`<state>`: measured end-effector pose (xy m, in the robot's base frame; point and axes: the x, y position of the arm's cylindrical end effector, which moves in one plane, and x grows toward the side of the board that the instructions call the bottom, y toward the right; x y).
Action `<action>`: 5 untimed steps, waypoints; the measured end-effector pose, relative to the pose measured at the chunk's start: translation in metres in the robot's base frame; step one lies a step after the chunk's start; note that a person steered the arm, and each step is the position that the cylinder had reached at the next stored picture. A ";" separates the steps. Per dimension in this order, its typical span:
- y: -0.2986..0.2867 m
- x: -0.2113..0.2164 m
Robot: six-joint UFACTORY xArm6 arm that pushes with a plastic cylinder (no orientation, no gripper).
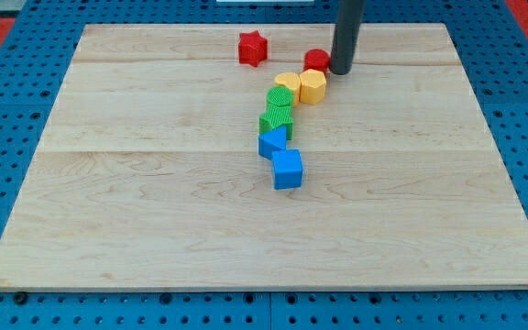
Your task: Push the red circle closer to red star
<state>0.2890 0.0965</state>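
The red circle (316,60) lies near the view's top, right of centre. The red star (253,48) lies to its left, a clear gap between them. My tip (341,71) stands at the red circle's right side, touching or almost touching it. Just below the circle sit a yellow hexagon (313,86) and a yellow block (288,84), close under it.
A chain runs down from the yellow blocks: a green block (281,100), a green block (276,120), a blue block (272,142) and a blue cube (288,169). The wooden board (154,202) ends just above the red star.
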 end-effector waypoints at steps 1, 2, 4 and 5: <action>-0.020 -0.006; -0.036 -0.006; -0.046 0.021; -0.057 0.013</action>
